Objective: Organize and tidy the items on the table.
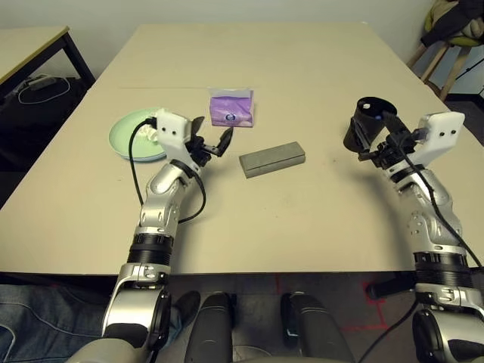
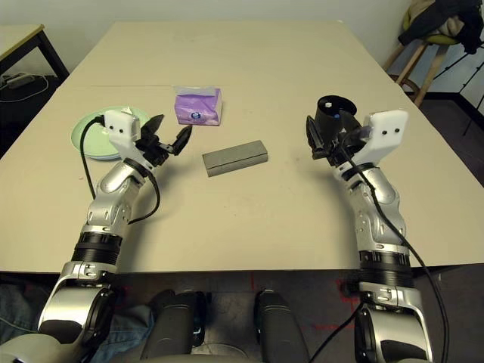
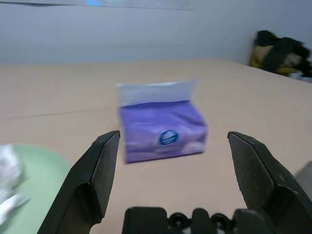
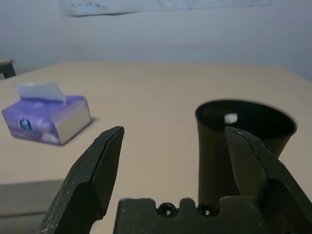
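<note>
In the head view, the light-green plate point(image 1: 134, 136) is lying at 9 o'clock of the surface point(image 1: 302, 68), carrying a crumpled white tissue point(image 1: 149, 130) near its right rim. The purple tissue pack point(image 1: 231, 107) is standing at 11 o'clock from the grey-beige glasses case point(image 1: 272, 159), which is lying near the middle. The black cup point(image 1: 364, 122) is standing upright at 3 o'clock. The left pincer point(image 1: 211, 141) is hovering spread, empty, between the plate and the case. The right pincer point(image 1: 374, 140) is hovering spread just beside the cup. The far half of the surface is lying bare, and so is the near strip toward the front edge.

In the left wrist view, the left pincer's fingers point(image 3: 95, 175) are standing wide apart, framing the tissue pack beyond them, with the plate's edge and the tissue at one side.

In the right wrist view, the right pincer's fingers point(image 4: 97, 170) are standing wide apart; the cup is sitting by one finger, with something small and white showing inside.
</note>
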Robot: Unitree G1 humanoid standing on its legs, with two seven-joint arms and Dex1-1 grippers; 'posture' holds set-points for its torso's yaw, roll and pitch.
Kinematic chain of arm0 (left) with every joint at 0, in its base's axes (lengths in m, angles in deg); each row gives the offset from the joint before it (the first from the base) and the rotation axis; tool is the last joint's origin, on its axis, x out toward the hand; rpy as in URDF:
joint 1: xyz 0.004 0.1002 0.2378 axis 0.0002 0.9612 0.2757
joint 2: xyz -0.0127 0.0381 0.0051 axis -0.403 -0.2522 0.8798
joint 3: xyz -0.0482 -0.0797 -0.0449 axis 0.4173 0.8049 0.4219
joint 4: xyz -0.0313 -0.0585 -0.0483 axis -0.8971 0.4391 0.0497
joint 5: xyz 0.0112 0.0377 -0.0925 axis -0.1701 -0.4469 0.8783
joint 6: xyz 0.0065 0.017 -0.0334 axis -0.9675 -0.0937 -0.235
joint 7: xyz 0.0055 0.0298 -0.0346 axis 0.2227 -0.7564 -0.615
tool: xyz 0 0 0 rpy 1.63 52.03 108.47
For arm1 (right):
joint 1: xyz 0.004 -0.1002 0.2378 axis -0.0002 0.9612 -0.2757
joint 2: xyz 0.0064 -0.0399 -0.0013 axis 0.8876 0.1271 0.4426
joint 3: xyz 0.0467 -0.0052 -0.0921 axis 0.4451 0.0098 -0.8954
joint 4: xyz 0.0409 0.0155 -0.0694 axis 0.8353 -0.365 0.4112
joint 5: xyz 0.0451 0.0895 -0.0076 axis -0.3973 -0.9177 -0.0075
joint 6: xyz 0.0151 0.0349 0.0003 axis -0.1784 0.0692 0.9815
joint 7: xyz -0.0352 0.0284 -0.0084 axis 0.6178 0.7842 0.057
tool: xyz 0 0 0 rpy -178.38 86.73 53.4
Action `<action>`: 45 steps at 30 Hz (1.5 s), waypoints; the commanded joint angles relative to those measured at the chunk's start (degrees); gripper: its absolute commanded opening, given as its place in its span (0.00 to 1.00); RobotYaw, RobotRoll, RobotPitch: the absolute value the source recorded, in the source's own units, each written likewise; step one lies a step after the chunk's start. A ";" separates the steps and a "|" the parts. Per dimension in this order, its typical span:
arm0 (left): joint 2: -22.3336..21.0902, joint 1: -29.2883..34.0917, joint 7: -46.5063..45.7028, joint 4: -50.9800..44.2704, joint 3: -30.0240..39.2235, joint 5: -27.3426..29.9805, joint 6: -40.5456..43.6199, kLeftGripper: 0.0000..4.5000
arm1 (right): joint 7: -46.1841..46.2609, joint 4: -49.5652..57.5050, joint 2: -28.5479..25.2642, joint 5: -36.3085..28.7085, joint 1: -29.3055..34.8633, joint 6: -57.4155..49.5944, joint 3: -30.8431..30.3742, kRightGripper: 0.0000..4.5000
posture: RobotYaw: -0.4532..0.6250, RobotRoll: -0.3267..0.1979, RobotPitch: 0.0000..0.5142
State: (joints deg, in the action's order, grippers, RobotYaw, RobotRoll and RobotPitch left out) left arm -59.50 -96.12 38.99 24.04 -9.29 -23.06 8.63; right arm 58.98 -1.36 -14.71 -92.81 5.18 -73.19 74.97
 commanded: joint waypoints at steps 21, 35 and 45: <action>-6.87 5.69 -3.99 6.73 6.91 -0.27 -3.68 1.00 | 3.69 -9.48 -2.43 2.03 1.09 10.07 2.71 0.99 | 0.51 0.62 0.18; -7.88 9.40 -2.70 3.36 8.05 0.78 -3.71 1.00 | 5.27 -10.84 -2.62 1.88 0.64 9.29 3.89 0.99 | 0.53 0.62 0.18; -9.32 10.02 -1.47 2.49 9.05 2.04 -3.51 1.00 | 6.81 -9.84 -1.85 2.49 0.11 8.51 2.86 0.99 | 0.56 0.62 0.19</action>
State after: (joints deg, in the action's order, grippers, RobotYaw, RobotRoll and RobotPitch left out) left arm -68.33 -86.89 37.17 26.83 -0.61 -21.60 4.43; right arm 65.28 -11.94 -16.79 -90.29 5.61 -64.06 77.87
